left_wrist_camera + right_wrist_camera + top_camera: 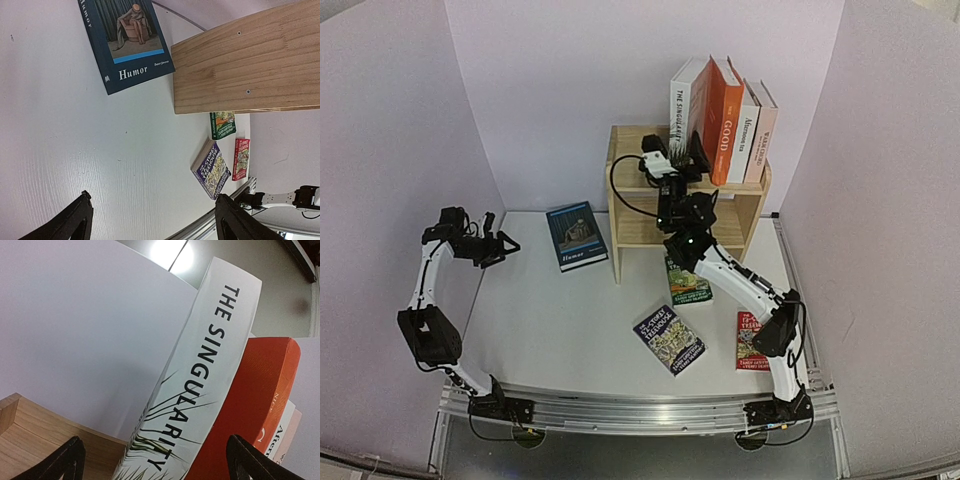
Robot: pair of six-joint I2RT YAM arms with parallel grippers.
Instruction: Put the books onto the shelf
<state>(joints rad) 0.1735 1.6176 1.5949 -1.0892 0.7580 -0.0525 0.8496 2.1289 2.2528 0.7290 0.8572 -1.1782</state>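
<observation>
My right end effector (157, 462) is spread wide up at the shelf (616, 205) top tier, pointed at the spine of the white "THE SINGULARITY" book (200, 385). That book is the left end of a standing row, with the orange "GOOD" book (725, 125) beside it on the right, then two white books (756, 130) reaching the shelf's right edge. Bare wood on the top tier left of the row. My left end effector (505, 247) is spread too, over the far-left part of the surface (560, 330), near its left edge. "Humor" book (127, 45) lies flat just left of the shelf side panel. Green Treehouse book (688, 283) lies at the shelf foot, dark one (668, 339) near centre, red one (748, 340) near right under my right arm.
</observation>
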